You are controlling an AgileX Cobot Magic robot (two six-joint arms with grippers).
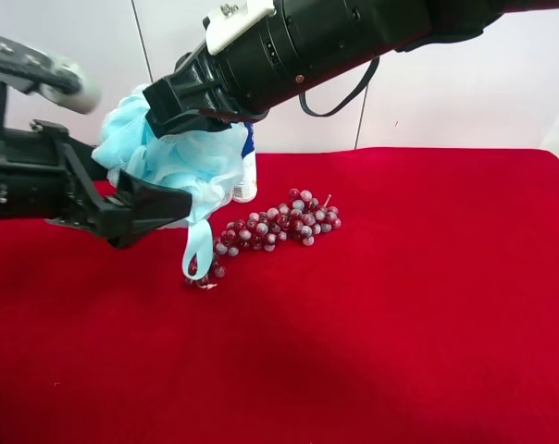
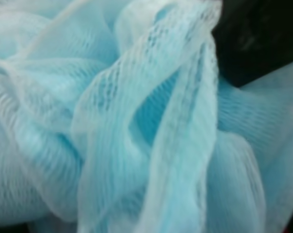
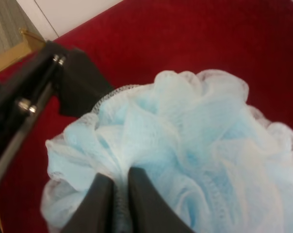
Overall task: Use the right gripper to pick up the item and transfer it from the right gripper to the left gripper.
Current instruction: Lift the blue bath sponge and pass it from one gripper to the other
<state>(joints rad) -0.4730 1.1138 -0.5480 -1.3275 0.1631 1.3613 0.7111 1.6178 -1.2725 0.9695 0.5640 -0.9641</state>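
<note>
Exterior high: the item hangs above the red cloth, pinched from above by the right gripper. The left gripper is spread wide against its side, and the ribbon loop dangles well above the grape bunch. Right wrist: fingers are shut on only a thin tuft of mesh, which may slip free. Left wrist: mesh fills the frame and the jaws are unseen here; closing on loose outer folds, then an early right release, would likely drop it.

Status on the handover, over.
Right gripper shut on pouf. Left gripper open at pouf's side. Pouf off table. Grapes, bottle nearby, not obstructing.
</note>
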